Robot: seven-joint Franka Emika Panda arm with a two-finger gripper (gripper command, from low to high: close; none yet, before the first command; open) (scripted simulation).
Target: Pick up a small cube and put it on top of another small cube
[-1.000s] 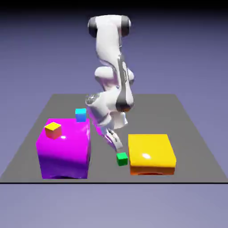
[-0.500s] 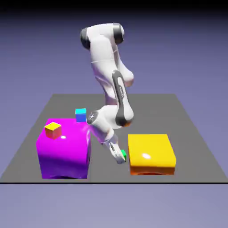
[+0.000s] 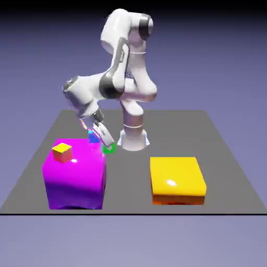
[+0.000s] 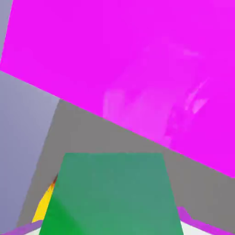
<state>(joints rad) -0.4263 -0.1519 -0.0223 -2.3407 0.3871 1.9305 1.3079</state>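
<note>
My gripper (image 3: 107, 144) is shut on the small green cube (image 3: 108, 148) and holds it in the air beside the upper right corner of the big magenta block (image 3: 74, 174). The green cube (image 4: 112, 195) fills the bottom of the hand view, with the magenta block (image 4: 128, 69) large behind it. A tiny yellow cube (image 3: 62, 152) rests on the magenta block's top, to the exterior view's left of the gripper. A tiny blue cube (image 3: 94, 137) peeks out just behind my fingers, mostly hidden by them.
A big yellow block (image 3: 176, 180) lies on the grey table (image 3: 219, 156) at the exterior view's right. A sliver of yellow (image 4: 43, 206) shows at the lower left of the hand view.
The gripper closed on the green cube beside the yellow block, lifted it off the table and swung it up and to the exterior view's left, to the magenta block's corner.
</note>
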